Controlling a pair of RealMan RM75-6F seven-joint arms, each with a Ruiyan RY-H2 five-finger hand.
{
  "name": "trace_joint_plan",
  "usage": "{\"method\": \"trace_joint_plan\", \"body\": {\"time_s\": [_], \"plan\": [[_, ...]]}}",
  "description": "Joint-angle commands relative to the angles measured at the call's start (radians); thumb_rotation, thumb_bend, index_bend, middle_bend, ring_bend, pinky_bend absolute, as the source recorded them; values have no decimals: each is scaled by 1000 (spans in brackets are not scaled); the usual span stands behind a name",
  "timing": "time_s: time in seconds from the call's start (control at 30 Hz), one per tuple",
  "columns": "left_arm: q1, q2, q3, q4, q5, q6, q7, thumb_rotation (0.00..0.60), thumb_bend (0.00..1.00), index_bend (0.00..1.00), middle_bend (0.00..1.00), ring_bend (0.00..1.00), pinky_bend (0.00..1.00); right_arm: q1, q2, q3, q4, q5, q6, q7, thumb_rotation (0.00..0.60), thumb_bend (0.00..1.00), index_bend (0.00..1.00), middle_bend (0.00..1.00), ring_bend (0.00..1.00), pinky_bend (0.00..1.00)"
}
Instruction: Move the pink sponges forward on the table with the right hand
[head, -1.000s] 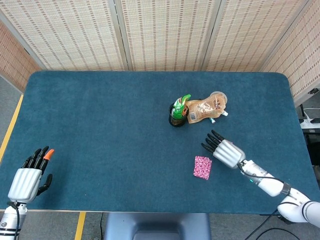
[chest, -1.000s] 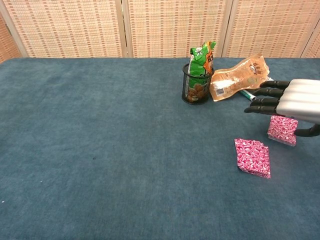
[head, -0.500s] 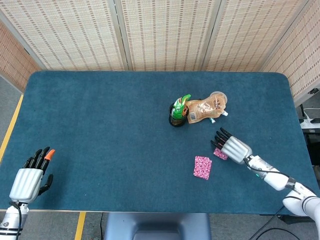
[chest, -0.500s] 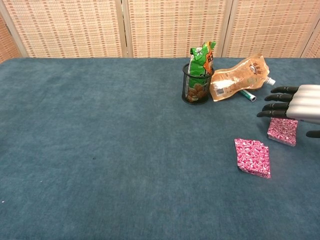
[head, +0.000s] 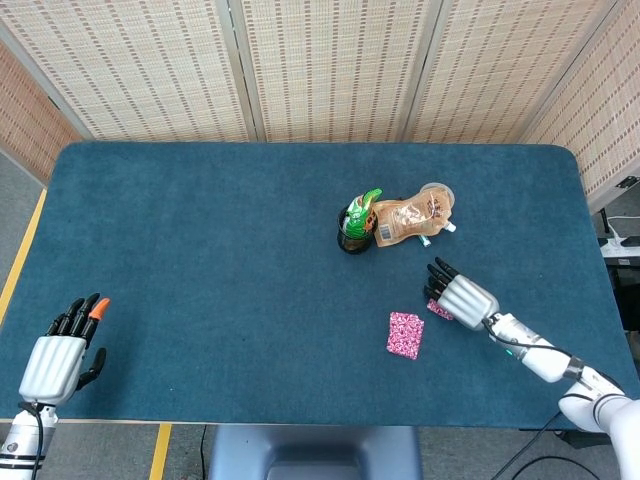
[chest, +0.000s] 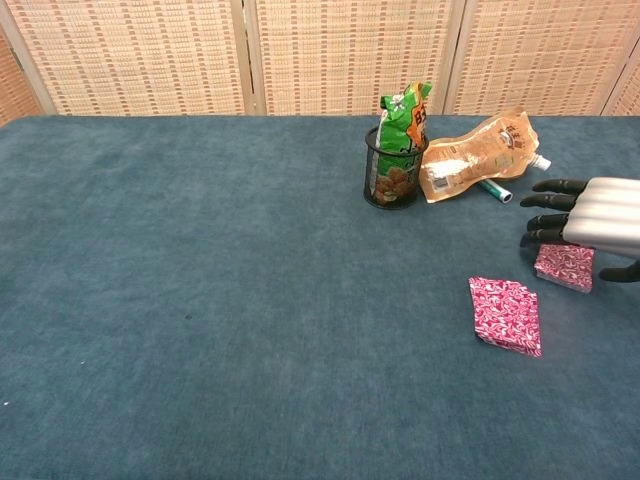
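Note:
Two pink patterned sponges lie on the blue table. The larger one (head: 405, 335) (chest: 507, 315) lies flat and alone. The smaller one (head: 438, 309) (chest: 565, 267) sits to its right, partly hidden under my right hand (head: 460, 296) (chest: 592, 214). That hand hovers just over the smaller sponge with its fingers stretched out and its thumb low beside the sponge; it holds nothing. My left hand (head: 55, 360) hovers near the near left table corner, fingers apart and empty; the chest view does not show it.
A black mesh cup (chest: 389, 180) holding a green snack bag (head: 358, 213) stands mid-table. A tan pouch (head: 408, 217) (chest: 478, 155) lies beside it, just beyond my right hand. The table's right edge (head: 600, 290) is close to the right arm.
My right hand has drawn back to the right, uncovering more of the smaller sponge, and then sunk closer to it. Both sponges and my left hand have stayed put.

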Motion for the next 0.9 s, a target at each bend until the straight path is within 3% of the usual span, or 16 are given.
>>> {"method": "trace_joint_plan", "body": {"time_s": [0.03,0.23,0.47,0.9], "plan": [[0,0,2,2,0,-2,-2,600,476,0,34,62,221,-2,-5,0,6,1,6,5,600,179,219,243,42,50],[-3,0,3,-4,1,-6,5,600,478,0,36,66,222,-1,-13,1,11,5,7,4,600,179,219,246,54,52],[-5,7,0,-9,-7,-13,2,600,477,0,43,66,223,-1,-24,-1,25,1,21,12,600,179,297,297,115,83],[-3,5,3,4,2,-6,-12,600,479,0,65,76,223,-3,-43,-5,57,-3,38,19,600,179,355,331,161,114]]}}
